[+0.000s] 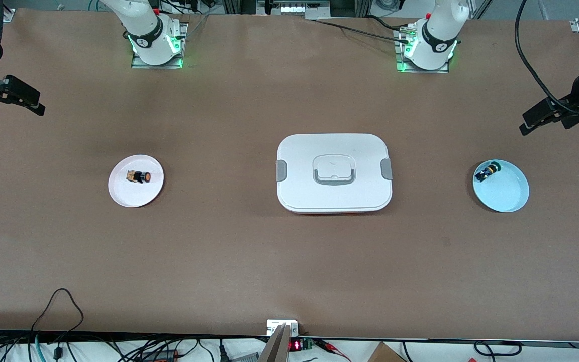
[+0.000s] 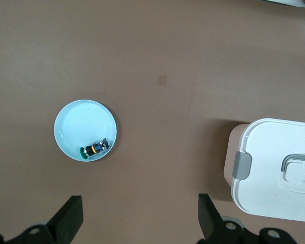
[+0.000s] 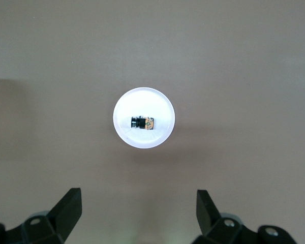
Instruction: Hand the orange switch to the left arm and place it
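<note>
The orange switch (image 1: 139, 177) lies on its side on a small white plate (image 1: 135, 193) toward the right arm's end of the table. It also shows in the right wrist view (image 3: 143, 122). The white box (image 1: 334, 172) stands shut in the middle of the table, and one end of it shows in the left wrist view (image 2: 274, 173). My right gripper (image 1: 20, 108) is open and empty, high over the table's right-arm end (image 3: 139, 211). My left gripper (image 1: 543, 125) is open and empty, high over the left-arm end (image 2: 140, 216).
A light blue plate (image 1: 508, 193) toward the left arm's end holds a small blue-and-black switch with a green cap (image 1: 486, 172); both show in the left wrist view (image 2: 79, 122), (image 2: 95, 148). Cables hang along the table's edge nearest the front camera.
</note>
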Tool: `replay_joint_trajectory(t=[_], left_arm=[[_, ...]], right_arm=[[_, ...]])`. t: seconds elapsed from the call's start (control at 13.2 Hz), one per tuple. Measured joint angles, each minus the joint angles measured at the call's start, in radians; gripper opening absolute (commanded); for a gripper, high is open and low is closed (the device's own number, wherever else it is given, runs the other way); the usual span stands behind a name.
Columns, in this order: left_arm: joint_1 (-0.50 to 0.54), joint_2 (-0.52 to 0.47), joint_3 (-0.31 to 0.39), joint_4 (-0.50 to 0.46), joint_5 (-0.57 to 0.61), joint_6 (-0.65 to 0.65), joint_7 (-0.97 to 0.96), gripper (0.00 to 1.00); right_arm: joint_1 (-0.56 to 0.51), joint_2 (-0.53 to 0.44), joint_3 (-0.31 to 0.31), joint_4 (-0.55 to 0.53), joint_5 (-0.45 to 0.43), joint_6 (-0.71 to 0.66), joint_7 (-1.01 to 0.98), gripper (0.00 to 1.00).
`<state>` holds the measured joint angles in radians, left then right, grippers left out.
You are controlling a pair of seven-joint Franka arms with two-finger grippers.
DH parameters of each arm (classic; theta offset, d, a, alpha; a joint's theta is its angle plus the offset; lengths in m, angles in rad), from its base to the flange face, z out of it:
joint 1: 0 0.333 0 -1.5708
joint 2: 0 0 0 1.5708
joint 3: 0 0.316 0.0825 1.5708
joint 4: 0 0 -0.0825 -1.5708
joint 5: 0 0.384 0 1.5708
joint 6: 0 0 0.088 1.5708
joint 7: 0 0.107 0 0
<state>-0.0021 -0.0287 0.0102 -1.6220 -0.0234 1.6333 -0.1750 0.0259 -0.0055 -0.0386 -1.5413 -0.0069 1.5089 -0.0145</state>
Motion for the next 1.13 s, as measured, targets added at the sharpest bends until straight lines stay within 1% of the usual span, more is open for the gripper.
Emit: replay_joint_trajectory(t=[0.61, 1.13], left_arm=[[0.000, 0.000, 0.000, 0.000, 0.000, 0.000, 0.000, 1.00], [0.000, 0.000, 0.000, 0.000, 0.000, 0.001, 0.000, 1.00]], right_arm=[[0.002, 0.008, 0.001, 0.000, 0.000, -0.002, 0.000, 1.00], [0.018, 0.064, 0.005, -0.002, 0.004, 0.012, 0.000, 1.00]])
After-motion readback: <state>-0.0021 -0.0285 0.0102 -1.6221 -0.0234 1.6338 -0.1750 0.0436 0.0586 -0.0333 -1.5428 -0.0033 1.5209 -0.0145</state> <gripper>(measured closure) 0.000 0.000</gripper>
